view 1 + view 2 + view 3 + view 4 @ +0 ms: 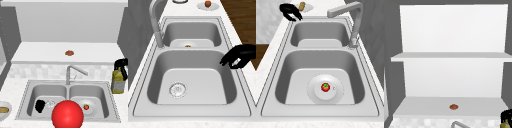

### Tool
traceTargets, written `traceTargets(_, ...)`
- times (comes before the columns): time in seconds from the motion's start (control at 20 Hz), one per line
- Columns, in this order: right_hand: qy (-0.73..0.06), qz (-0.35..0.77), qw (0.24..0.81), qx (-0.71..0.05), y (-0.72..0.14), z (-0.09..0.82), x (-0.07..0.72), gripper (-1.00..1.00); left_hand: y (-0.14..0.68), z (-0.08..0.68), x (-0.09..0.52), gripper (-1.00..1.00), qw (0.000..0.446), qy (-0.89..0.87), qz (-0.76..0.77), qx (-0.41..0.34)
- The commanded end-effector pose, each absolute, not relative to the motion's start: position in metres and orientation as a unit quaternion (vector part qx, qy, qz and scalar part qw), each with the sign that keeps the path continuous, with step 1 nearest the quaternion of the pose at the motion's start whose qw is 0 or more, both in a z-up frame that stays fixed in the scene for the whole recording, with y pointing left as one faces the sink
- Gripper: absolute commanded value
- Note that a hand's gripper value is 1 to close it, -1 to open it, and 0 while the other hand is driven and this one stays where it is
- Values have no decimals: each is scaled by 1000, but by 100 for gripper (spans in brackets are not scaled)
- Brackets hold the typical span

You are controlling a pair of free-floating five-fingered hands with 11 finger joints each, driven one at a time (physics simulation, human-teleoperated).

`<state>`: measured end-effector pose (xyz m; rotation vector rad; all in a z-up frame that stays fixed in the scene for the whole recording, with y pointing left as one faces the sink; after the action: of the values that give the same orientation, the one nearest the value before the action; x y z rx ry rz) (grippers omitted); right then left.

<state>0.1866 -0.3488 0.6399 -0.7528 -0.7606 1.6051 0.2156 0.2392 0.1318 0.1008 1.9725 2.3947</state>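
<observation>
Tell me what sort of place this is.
A simulated kitchen, most likely: a double-basin steel sink with a faucet, a plate holding a strawberry, and open wall shelves above.

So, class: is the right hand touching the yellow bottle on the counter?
Touching. In the front view the right hand sits on top of the yellow bottle, its fingers curled down round the bottle's neck with no gap between them.
</observation>
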Motion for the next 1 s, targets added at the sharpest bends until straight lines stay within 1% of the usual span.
traceTargets(0.0,-329,673,571,-336,-337,671,187,100,239,132,216,0,19,635,771,32)
traceTargets(0.4,-322,675,567,-346,-314,730,195,100,239,132,216,0,19,635,771,32)
traceTargets(0.95,-316,675,573,-341,-279,812,218,100,239,132,216,0,19,635,771,32)
